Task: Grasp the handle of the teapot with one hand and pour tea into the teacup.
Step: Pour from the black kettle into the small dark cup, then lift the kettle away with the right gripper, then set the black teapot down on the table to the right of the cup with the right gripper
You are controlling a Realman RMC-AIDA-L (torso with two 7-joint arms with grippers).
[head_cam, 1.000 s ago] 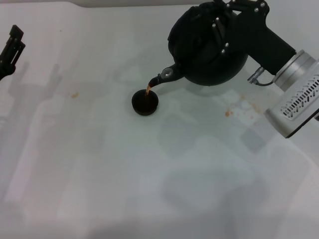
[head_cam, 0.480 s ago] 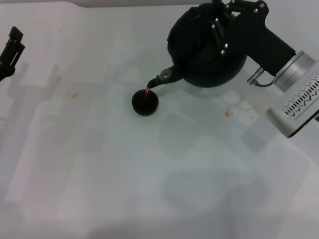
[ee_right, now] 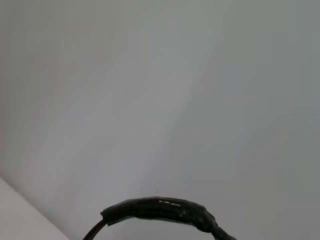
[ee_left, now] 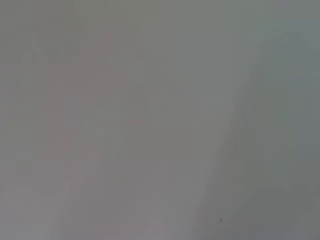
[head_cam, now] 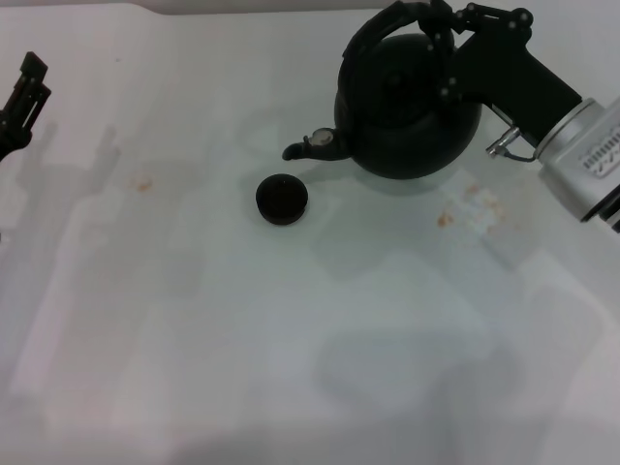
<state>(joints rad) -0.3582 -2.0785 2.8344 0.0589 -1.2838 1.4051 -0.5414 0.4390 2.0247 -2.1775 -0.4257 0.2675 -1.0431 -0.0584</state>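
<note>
Right gripper [head_cam: 438, 39] clamped on the handle [head_cam: 387, 21], holding the teapot [head_cam: 407, 107] level near the tabletop's [head_cam: 291, 339] far edge so no tea spills. Spout aimed toward the left edge, just beyond the teacup [head_cam: 282, 199]. Left gripper [head_cam: 24, 92] parked at the left edge; empty, whether open or closed unclear.

Right wrist cam: all I get is the handle [ee_right: 160, 209], a black arched bar low in frame, slightly textured, with a few small bright glints on its upper surface. One end curves down and out of frame; the other thickens to a lump, then thins and exits too. Behind it a plain pale grey surface [ee_right: 165, 90] fills the view, with a lighter wedge in one lower corner. I can't see my own fingers here.
</note>
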